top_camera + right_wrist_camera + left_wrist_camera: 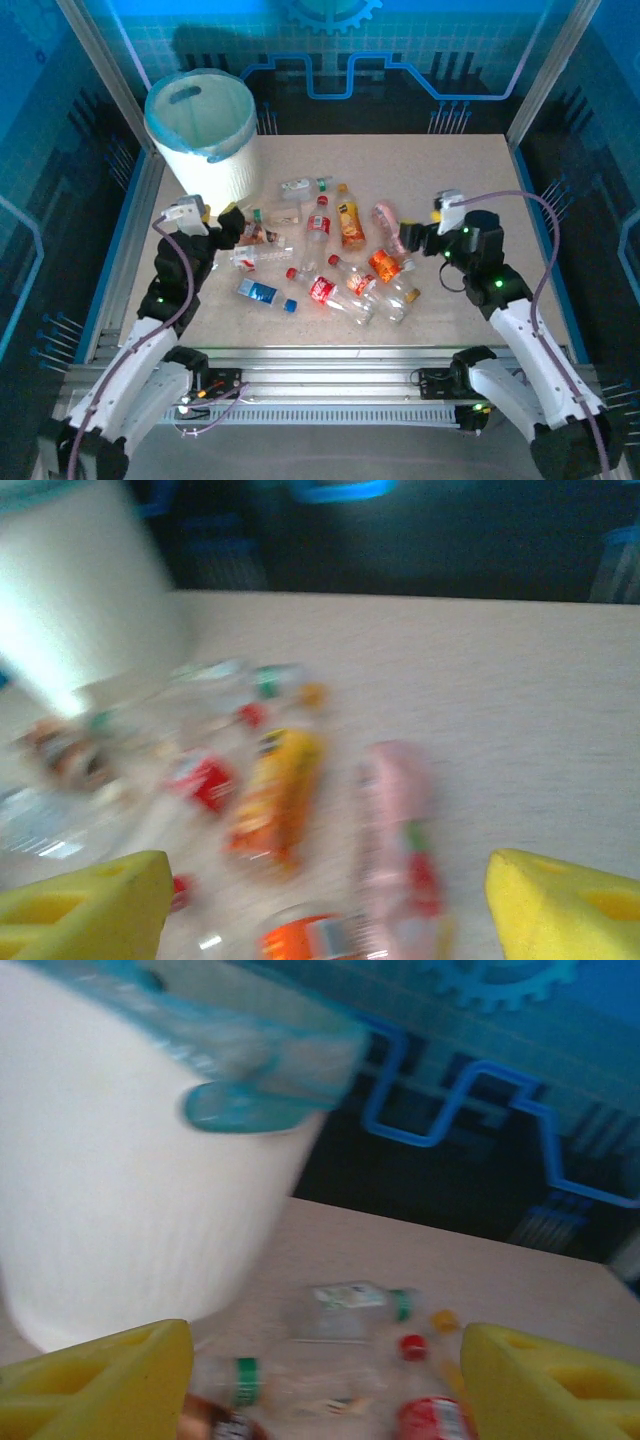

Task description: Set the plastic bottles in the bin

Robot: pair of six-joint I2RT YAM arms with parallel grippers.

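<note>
- Both sets of fingers are released, nothing clamped: left gripper (232, 226) at the pile's left edge, right gripper (408, 238) at its right.
- Plastic bottles (330, 250) lie scattered mid-table; bin (215, 175) stands at the far-left corner.
- We'd take one bottle per arm, across the body, not the cap. The pink bottle (400, 820) lies below the right fingers.
- Wrist views are blurred, so we'd steady up before closing.
- Table (480, 180) is pale, flat and matte; walls are blue-lit panels.
</note>
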